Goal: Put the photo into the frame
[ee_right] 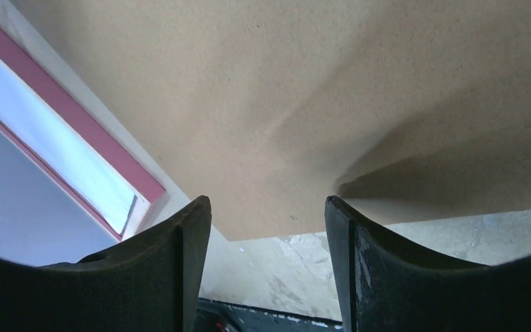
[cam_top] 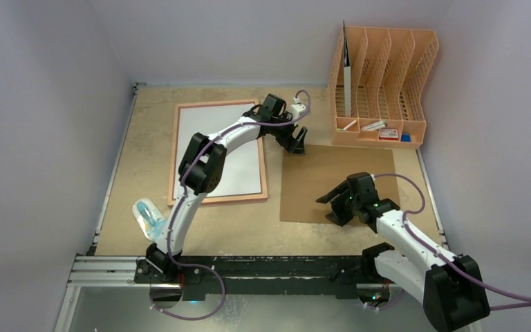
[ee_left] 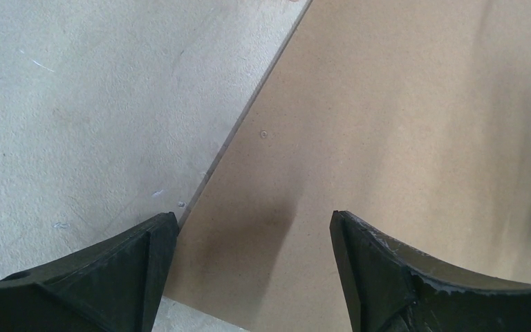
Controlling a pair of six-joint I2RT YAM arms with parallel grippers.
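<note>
Both arms are poised over the brown backing sheet (cam_top: 349,173), which lies just right of the frame (cam_top: 218,200), itself flat on the left half of the table (cam_top: 145,131). You have the left gripper (cam_top: 297,142) spread wide and empty above the sheet's far-left corner. The right gripper (cam_top: 327,207) has its jaws parted, clasping nothing, at the near-left corner. A white sheet, probably the photo (cam_top: 243,173) face down, fills the frame, so the insertion itself looks done and closing the back is the step in hand. Next you need 2 matched grips on the sheet's left edge, a level lift, and a leftward carry that lands it square inside the pink rim without shifting the print.
</note>
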